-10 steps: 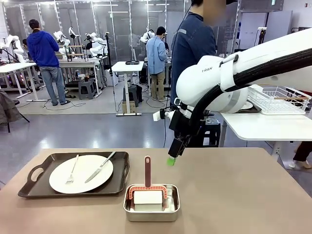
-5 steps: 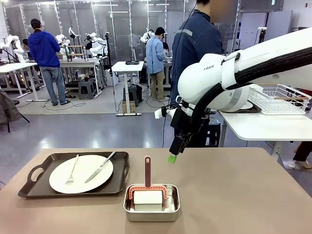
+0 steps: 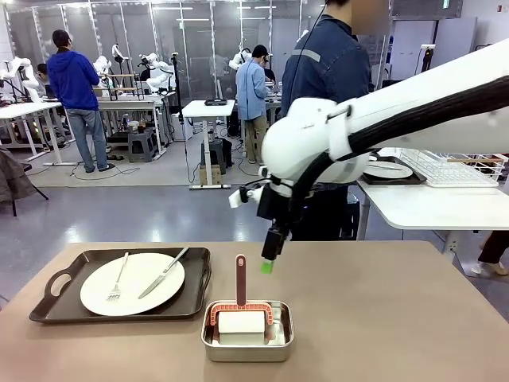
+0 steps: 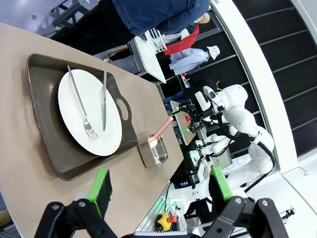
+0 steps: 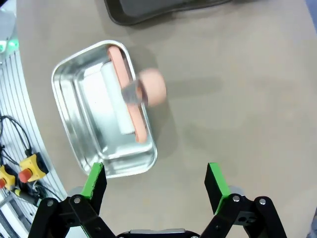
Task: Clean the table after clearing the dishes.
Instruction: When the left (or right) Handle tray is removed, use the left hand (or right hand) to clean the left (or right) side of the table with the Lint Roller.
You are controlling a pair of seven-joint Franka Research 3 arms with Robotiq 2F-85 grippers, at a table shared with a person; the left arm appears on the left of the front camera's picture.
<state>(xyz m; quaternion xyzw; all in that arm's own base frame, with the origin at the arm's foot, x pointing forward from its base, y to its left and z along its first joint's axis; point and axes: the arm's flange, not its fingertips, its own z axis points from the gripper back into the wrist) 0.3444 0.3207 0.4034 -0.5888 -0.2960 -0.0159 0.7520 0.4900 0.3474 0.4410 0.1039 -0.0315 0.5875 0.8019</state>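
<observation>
Jaws: spread wide on the right gripper (image 5: 154, 184) and on the left gripper (image 4: 161, 184), nothing held.
Right gripper: hung over bare table (image 3: 382, 318), just beside the pan (image 3: 246, 351).
Left gripper: held high, looking across at the tray (image 4: 44, 129).
Pan: brush (image 3: 240, 280) is stood in it, handle upright.
Tray: set on the table's left part, near the pan but apart from it.
Plate (image 3: 159, 296): laid in the tray, fork (image 3: 118, 278) and knife (image 3: 163, 273) rested on it.
Person (image 3: 326, 72): stood at the far side.
</observation>
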